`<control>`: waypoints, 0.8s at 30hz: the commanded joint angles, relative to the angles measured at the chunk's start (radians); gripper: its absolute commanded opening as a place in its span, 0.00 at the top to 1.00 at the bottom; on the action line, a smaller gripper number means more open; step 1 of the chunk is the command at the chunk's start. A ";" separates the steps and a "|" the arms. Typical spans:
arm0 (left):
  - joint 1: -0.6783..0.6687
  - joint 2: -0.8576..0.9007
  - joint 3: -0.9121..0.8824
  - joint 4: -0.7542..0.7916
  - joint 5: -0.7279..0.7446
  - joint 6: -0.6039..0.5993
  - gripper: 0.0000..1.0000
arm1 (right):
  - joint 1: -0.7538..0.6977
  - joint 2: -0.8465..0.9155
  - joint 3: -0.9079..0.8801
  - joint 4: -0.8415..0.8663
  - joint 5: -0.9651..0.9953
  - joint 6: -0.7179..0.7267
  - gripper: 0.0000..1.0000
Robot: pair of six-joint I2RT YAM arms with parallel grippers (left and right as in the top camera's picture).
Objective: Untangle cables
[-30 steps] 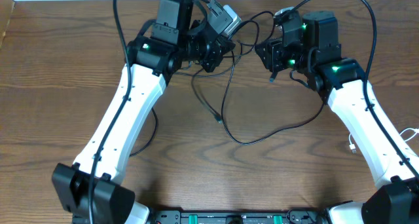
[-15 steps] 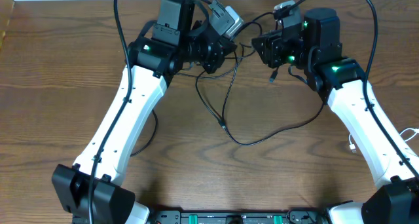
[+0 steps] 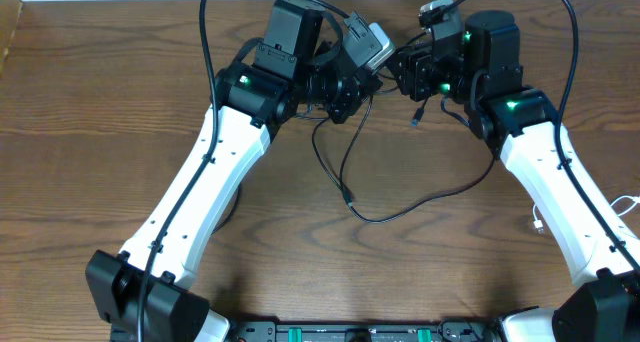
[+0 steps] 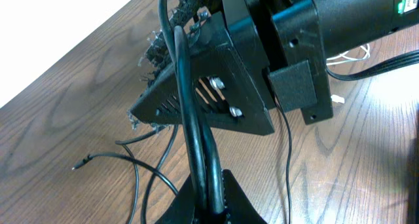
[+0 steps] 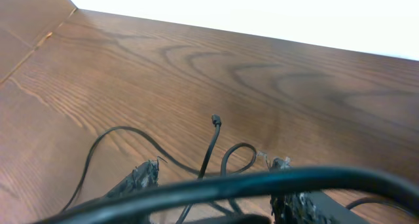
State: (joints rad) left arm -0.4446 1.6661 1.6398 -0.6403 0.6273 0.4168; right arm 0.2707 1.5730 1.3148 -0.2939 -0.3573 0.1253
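Table (image 3: 80, 132): brown wood, strong wavy grain, matte.

Left arm (image 3: 200, 192): smooth white shell links with black boxy joints. It runs from the lower left of the overhead frame up to top centre.

Left gripper (image 4: 206, 194): black plastic fingers pressed together at the bottom centre of the left wrist view. They pinch a black cable (image 4: 190, 106), thin, round and glossy rubber. Two strands of it rise side by side from the pinch, up across the frame.

Black cables (image 3: 342, 167) on the table: thin limp cords in loose curves in the centre of the overhead frame. One strand drops from the grippers to a small plug end (image 3: 348, 198). Another long strand (image 3: 400, 214) sweeps in a wide U below it and climbs to the right.

Right gripper (image 5: 213, 168): jaws spread, with rough, frayed-looking black pads (image 5: 145, 173) set apart on either side of the lower right wrist frame. A blurred black cord crosses close to the lens between them; cannot tell if it touches the pads. Beyond the pads, thin black loops lie on the wood, and one tip (image 5: 215, 119) points up-frame. From overhead both grippers sit close together at top centre.

Right arm (image 3: 560, 192): same white shell with black joints, on the right side of the frame.

White cable (image 3: 630, 204): thin, at the far right edge, well apart from the black ones.
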 commanded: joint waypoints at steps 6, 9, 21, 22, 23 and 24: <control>0.000 -0.025 -0.002 -0.007 0.051 0.010 0.92 | -0.003 -0.005 0.013 -0.013 0.104 -0.007 0.44; 0.000 -0.036 -0.002 -0.007 0.051 0.017 0.93 | -0.003 0.006 0.013 -0.014 0.103 -0.007 0.44; 0.001 -0.040 -0.002 -0.007 -0.061 0.017 0.92 | -0.003 0.033 0.013 0.008 -0.010 0.011 0.99; 0.001 -0.039 -0.002 -0.007 -0.087 0.017 0.93 | -0.003 0.023 0.013 0.013 -0.023 0.011 0.99; 0.001 -0.039 -0.002 -0.007 -0.106 0.021 0.93 | -0.003 0.011 0.013 0.013 -0.030 0.011 0.99; 0.003 -0.039 -0.002 -0.007 -0.114 0.029 0.93 | -0.003 -0.002 0.013 0.013 -0.031 0.012 0.99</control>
State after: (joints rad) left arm -0.4454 1.6531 1.6398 -0.6472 0.5968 0.4213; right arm 0.2707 1.6188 1.3148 -0.2867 -0.3378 0.1287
